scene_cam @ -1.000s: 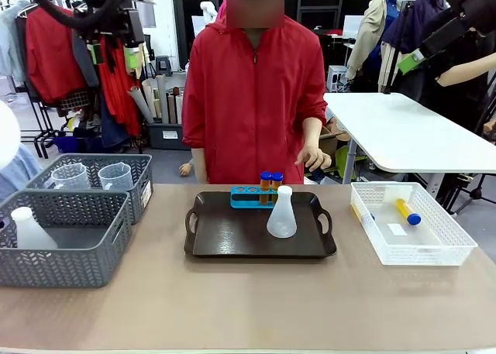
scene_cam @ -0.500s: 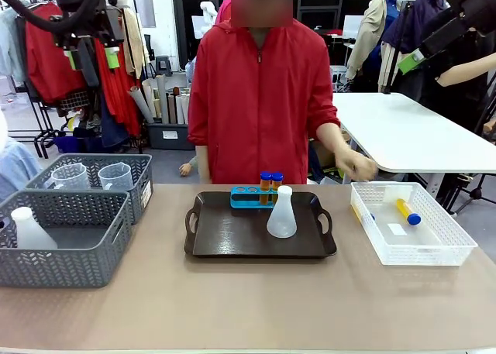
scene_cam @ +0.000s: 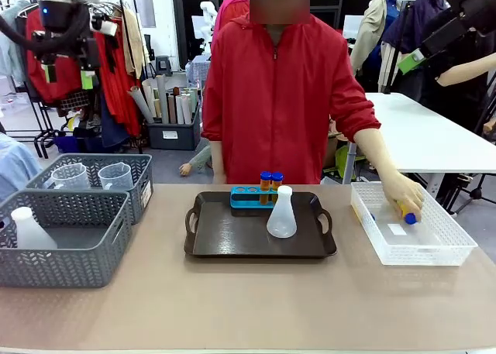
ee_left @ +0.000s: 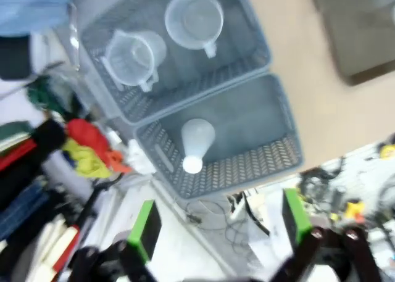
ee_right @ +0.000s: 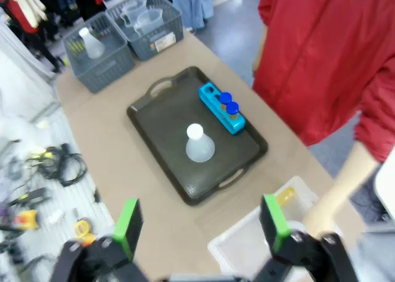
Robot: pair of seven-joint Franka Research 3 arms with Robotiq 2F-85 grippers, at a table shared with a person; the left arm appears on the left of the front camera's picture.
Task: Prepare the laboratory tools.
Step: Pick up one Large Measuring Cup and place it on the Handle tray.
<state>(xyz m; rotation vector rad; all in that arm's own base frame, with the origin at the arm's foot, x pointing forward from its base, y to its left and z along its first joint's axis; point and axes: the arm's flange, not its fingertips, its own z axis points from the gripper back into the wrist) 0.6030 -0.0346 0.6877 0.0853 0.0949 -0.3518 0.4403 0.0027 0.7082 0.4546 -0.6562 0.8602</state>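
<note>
- Person's hand (scene_cam: 403, 193): a second ago it hung by the far edge of the dark rectangular plastic tray (scene_cam: 232, 249). Now it is down inside the white mesh bin (scene_cam: 434, 249), fingers on a slim orange-filled tube with a blue cap (scene_cam: 410, 218). Cannot tell whether the tube is lifted yet
- Left gripper (scene_cam: 67, 75): has drifted outward, away from the tray, and sits high above the table. Jaws spread wide, nothing between them
- Ahead of the left jaws, in the wrist view: the nearer grey woven basket (ee_left: 247, 171) holds a spare translucent white conical flask (ee_left: 196, 143). The flask lies between the finger lines, closer to the picture-left pad. Further ahead, the farther grey woven basket (ee_left: 185, 91) holds two clear handled measuring beakers (ee_left: 133, 57)
- Right gripper (ee_right: 200, 229): jaws wide apart, empty, held well above the table
- Ahead of the right jaws, roughly on their centre line: an upright translucent white conical flask (ee_right: 199, 146) on the tray. Beyond it is the small blue tube rack (ee_right: 219, 112) with two capped tubes (ee_right: 228, 104) in it. The bin sits just ahead of the picture-right pad
- Tray contents unmoved over the last second
- Reading: the person looks to be fetching another tube for the rack's free holes. The left arm's shift over the baskets suggests a beaker or the spare flask comes next. The task is partway done, with beakers not yet on the tray
</note>
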